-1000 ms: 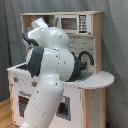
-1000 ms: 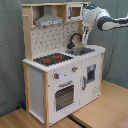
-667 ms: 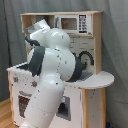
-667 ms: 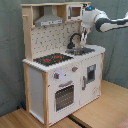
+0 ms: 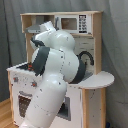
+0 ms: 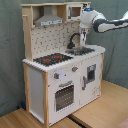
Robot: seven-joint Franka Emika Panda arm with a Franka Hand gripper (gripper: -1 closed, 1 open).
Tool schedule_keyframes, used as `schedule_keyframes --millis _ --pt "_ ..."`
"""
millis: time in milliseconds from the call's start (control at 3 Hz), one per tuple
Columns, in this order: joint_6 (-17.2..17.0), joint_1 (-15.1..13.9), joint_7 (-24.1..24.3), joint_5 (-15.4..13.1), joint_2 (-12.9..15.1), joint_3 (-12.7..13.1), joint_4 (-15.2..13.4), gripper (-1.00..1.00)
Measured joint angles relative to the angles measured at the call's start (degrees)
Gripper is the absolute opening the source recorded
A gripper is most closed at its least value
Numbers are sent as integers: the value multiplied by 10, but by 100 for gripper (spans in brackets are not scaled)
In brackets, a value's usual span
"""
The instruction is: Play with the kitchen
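The kitchen is a white and light-wood toy unit. In the second exterior view it shows a black stovetop with red burners, a sink, a black faucet, a grey hood, a pegboard back and an oven door. My arm reaches in from the second exterior view's right. My gripper hangs just above the sink, right of the faucet. In the first exterior view my white arm covers much of the kitchen; the faucet shows behind it.
A rounded side counter sticks out at the first exterior view's right. A toy microwave sits in the top shelf. A grey curtain hangs behind. The kitchen stands on a wooden floor.
In the second exterior view my arm has moved left, toward the kitchen, bringing the gripper over the sink beside the faucet. In the first exterior view the arm has shifted slightly.
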Motion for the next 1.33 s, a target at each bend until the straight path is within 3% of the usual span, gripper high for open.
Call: schedule_keyframes --millis 333,1333 --pt "1 22 -50 1 28 -16 1 100" --pt "-11 117 -143 1 97 -117 15 100"
